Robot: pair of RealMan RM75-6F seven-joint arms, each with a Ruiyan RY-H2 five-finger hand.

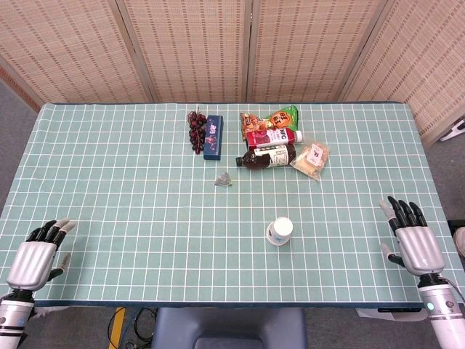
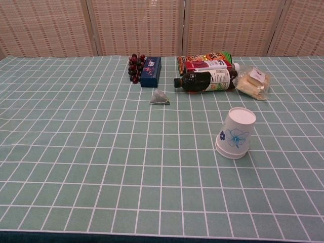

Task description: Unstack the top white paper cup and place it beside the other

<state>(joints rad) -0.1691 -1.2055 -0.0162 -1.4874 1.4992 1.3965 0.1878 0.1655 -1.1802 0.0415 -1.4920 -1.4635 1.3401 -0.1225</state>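
Observation:
A white paper cup stack point(image 1: 280, 231) point(image 2: 235, 133) with a blue flower print stands upside down on the green gridded table, right of centre near the front. It looks like one cup over another; the join is hard to tell. My left hand point(image 1: 36, 257) hovers over the front left table edge, fingers apart, holding nothing. My right hand point(image 1: 414, 235) hovers at the front right, fingers spread, holding nothing. Both hands are far from the cups. The chest view shows neither hand.
At the back centre lie grapes point(image 1: 196, 129), a blue box point(image 1: 213, 136), a dark bottle point(image 1: 267, 156), a red-labelled bottle point(image 1: 275, 137), snack packets point(image 1: 282, 116) and a wrapped sandwich point(image 1: 311, 160). A small grey sachet point(image 1: 223, 179) lies mid-table.

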